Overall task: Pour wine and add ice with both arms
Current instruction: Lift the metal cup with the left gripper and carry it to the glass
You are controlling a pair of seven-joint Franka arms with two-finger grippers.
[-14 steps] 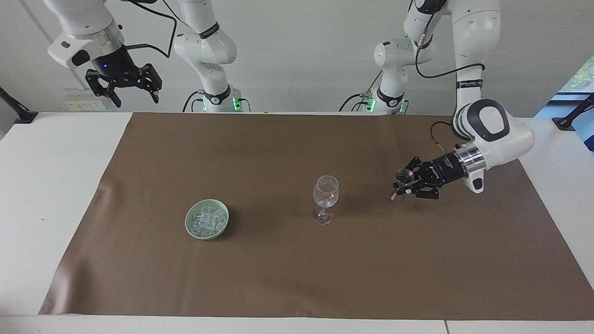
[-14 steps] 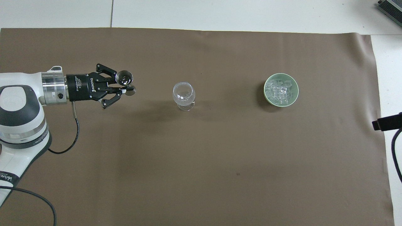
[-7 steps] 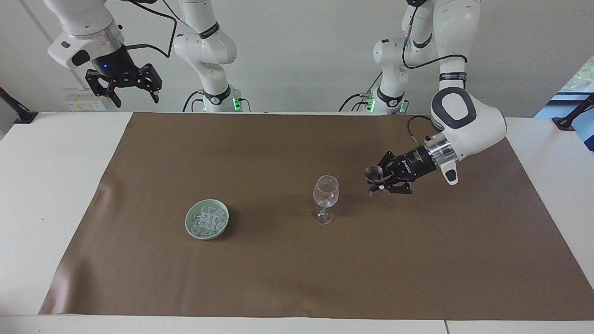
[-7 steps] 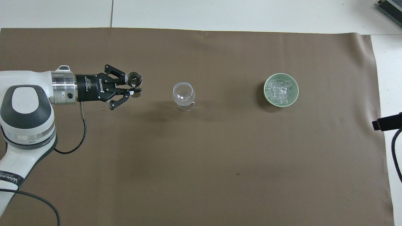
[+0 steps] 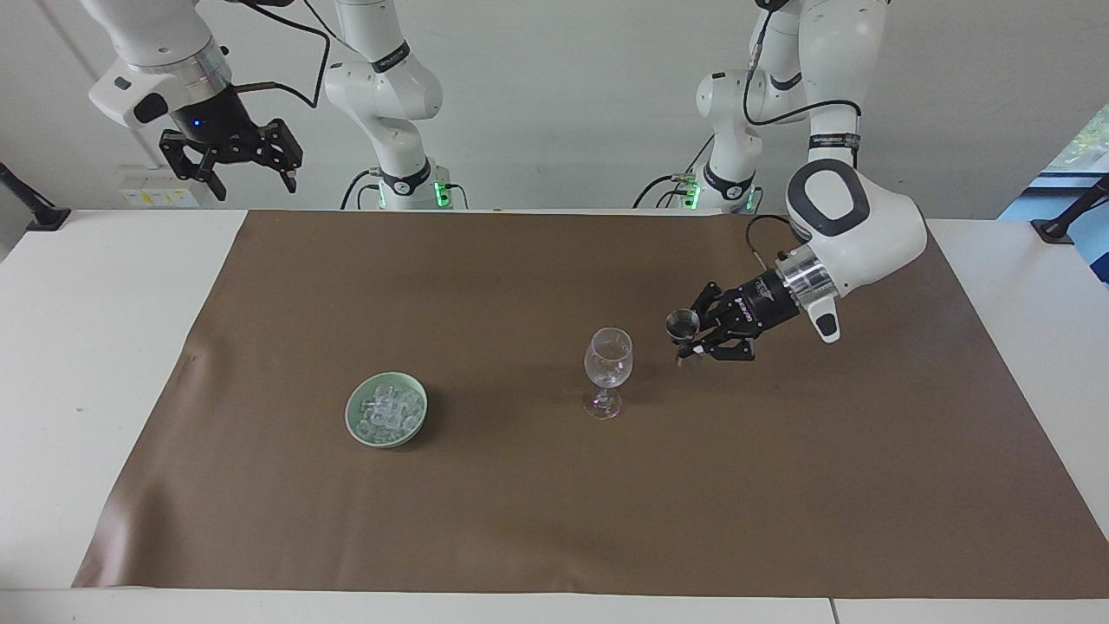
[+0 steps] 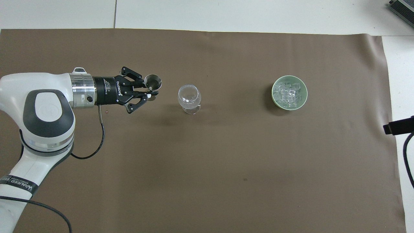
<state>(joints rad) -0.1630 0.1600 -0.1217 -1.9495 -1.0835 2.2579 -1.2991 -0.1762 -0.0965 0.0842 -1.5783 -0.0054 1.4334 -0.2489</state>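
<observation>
So the left gripper point(image 5: 686, 347) is clamped on a small metal cup point(image 5: 682, 324) in the air next to the wine glass point(image 5: 607, 371) mid-desk, the ice point(image 5: 386, 412) sits in its green bowl point(image 5: 356, 423) toward the right arm's end, and the right gripper point(image 5: 251, 180) waits with fingers apart up by the desk's corner.

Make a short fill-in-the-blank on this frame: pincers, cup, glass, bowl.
1. The left pincer is shut on a small metal ____.
2. The ice lies in a pale green ____.
3. The wine glass stands ____ on the brown mat.
4. The right pincer waits raised with its fingers ____.

Missing words: cup; bowl; upright; open
</observation>
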